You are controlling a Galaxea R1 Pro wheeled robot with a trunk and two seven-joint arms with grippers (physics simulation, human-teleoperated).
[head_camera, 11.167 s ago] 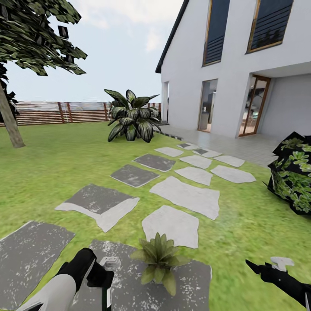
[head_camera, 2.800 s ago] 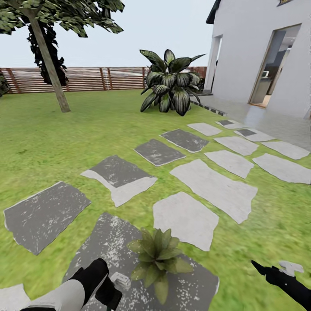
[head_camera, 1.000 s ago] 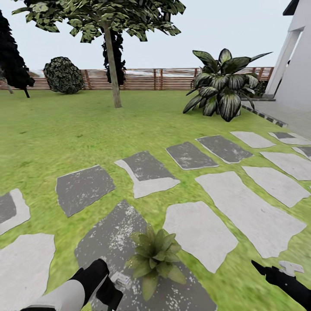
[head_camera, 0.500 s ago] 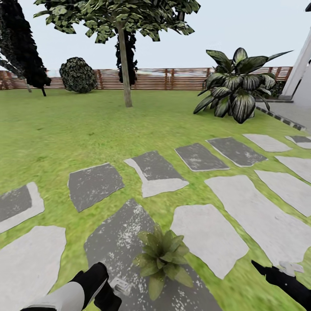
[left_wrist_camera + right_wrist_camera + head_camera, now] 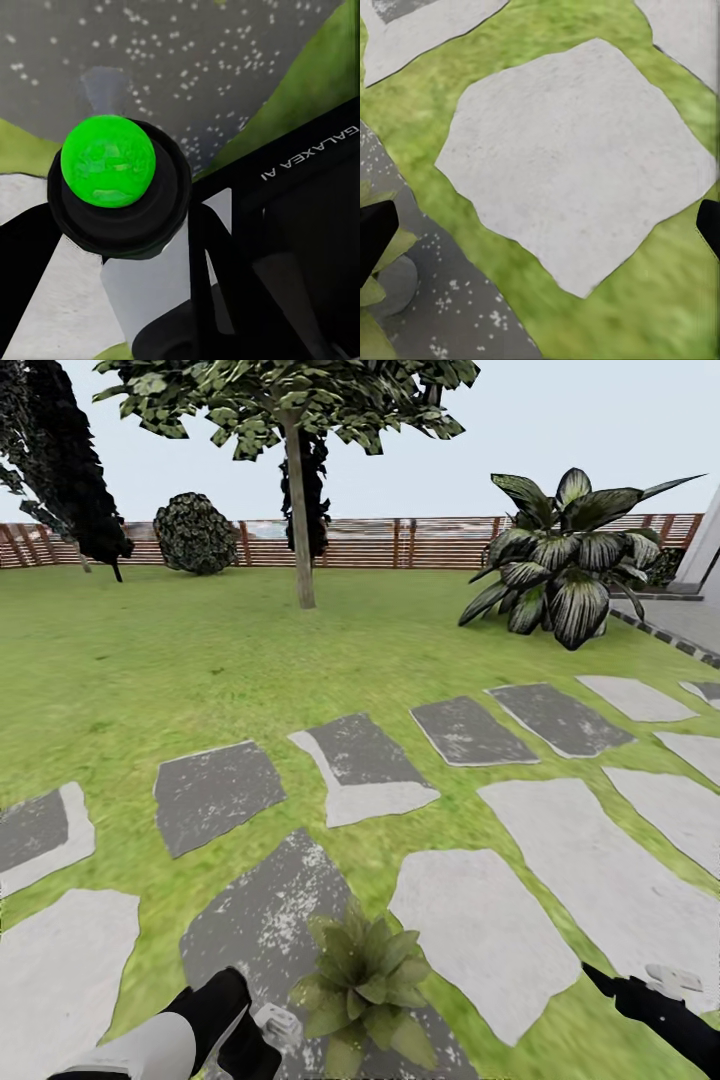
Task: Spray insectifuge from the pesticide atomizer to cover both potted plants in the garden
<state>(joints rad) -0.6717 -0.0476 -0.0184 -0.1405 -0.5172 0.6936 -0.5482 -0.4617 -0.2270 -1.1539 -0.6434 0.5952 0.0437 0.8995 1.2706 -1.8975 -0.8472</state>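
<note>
Grey slabs: irregular flat stones point(image 5: 470, 935) lay in a rough green lawn point(image 5: 150, 660). Some were pale and smooth, others dark and flecked with white.
Potted plant: a low rosette of pointed green leaves point(image 5: 365, 985) stood on a dark speckled slab point(image 5: 265, 920), just ahead of me and between my arms. In my right wrist view, its small round grey pot point(image 5: 394, 283) showed under the leaves.
Pesticide atomizer: its whitish-grey trigger head point(image 5: 275, 1022) stuck out of my left jaws, just beside the plant's leaves.
Left arm: the white forearm point(image 5: 140, 1050) ended in a black wrist, held low and angled in towards the plant.
Left jaws: they were closed on the pesticide atomizer. In my left wrist view the black fingers point(image 5: 214, 262) flanked a smooth pale grey body point(image 5: 142, 289) under a round black collar point(image 5: 120, 217) with a glossy green ball point(image 5: 109, 161). I could not tell how those parts joined.
Right arm: black and slim point(image 5: 670, 1020), it was held low at my right, pointing inward.
Right jaws: they were spread wide and held nothing. The two dark fingertips point(image 5: 375, 232) sat at opposite edges of my right wrist view, over a pale slab point(image 5: 577, 157) and grass.
Backdrop: a brown slatted fence point(image 5: 400, 542) ran behind a thin-trunked tree point(image 5: 298, 510), a round dark bush point(image 5: 195, 535) and a broad-leaved striped shrub point(image 5: 560, 570).
</note>
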